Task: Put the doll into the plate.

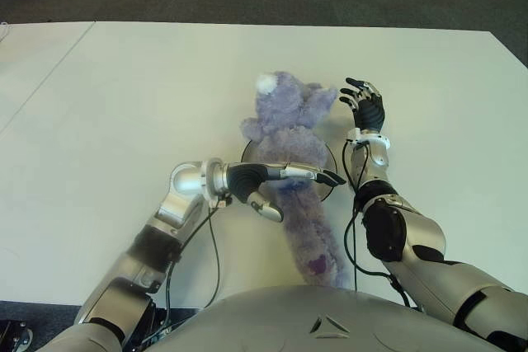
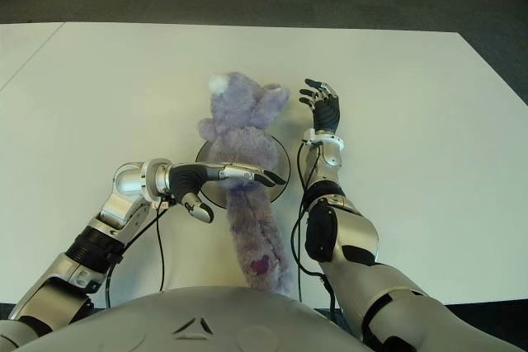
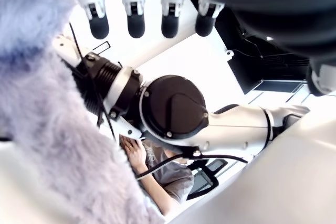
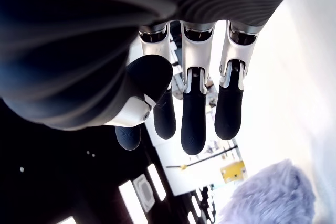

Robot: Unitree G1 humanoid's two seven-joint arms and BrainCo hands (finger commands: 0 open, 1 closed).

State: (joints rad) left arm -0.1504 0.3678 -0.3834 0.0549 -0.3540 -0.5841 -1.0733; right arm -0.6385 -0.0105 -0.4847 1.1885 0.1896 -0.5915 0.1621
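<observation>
- While the doll is draped right across the plate, I'd say the job's only sort of done, since its long purple body hangs off the near rim toward the robot's chest and the head pokes out past the far rim.
- The left hand sits over the doll's middle, fingers stretched out flat and straight across the fur, thumb hanging loose below. Looks to me like it's laying or patting the thing down, not gripping it. Its wrist view shows the fingertips extended with nothing pinched between them.
- The right hand hovers just beside the doll's head, on the far-right side of the plate. Fingers are spread and gently curved, holding nothing, probably parked there out of the way.
- Only slivers of the plate peek out on either side of the left hand's fingers; the doll covers the rest.
- Everything sits on a white table.
- My guess: the floppy body needs bunching up to actually fit inside the rim.
</observation>
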